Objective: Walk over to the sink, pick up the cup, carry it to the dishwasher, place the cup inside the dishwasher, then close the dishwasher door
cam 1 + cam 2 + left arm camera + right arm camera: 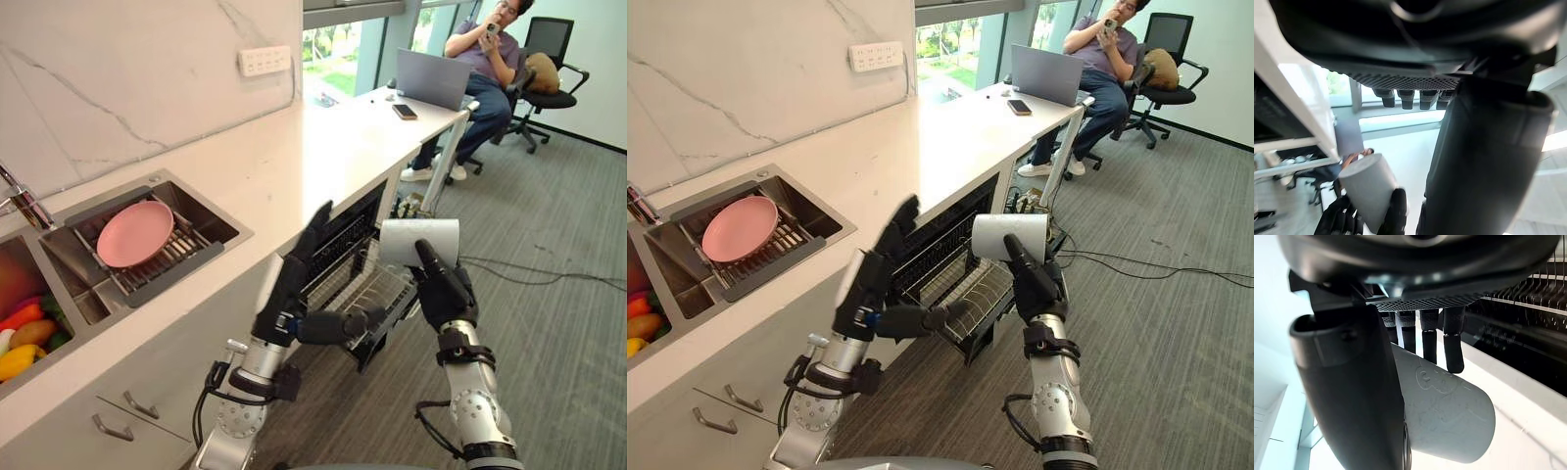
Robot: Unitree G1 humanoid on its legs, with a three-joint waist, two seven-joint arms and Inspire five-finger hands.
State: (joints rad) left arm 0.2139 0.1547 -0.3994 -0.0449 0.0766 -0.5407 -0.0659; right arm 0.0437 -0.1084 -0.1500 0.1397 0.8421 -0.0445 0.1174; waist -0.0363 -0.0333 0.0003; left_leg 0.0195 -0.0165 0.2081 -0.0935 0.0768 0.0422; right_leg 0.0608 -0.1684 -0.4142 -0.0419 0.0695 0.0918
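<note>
Nearest, logged the left hand (292, 286) raised beside the counter edge, fingers straight and spread, holding nothing. Just to its right, found the right hand (446, 294) with fingers and thumb curled round the cup (419, 241), a plain grey one lying on its side, carried in the air over the near right end of the wire rack (370, 286). Checked the grip in the right wrist view: thumb along one side of the cup wall, fingers on the other. Noted the wire rack drawn out of the dishwasher (345, 235) under the counter (294, 166), with no dishes made out on it. Cannot tell for certain whether cup and wire rack touch; read as apart. Judged the walk to the sink, the pickup and the carry as done, the placing as not yet done, the door as not yet closed. Expect to need lowering the cup into the wire rack, straightening the fingers, pushing the rack in, then shutting the door. Farther left, recorded the sink (227, 235) with a pink plate (135, 233) on a drain rack (162, 257) and vegetables (24, 333) in the neighbouring basin. Far right, marked a laptop (431, 78) and a phone (405, 112) at the counter's far end, and a person (485, 59) seated on an office chair (551, 70) beyond.
</note>
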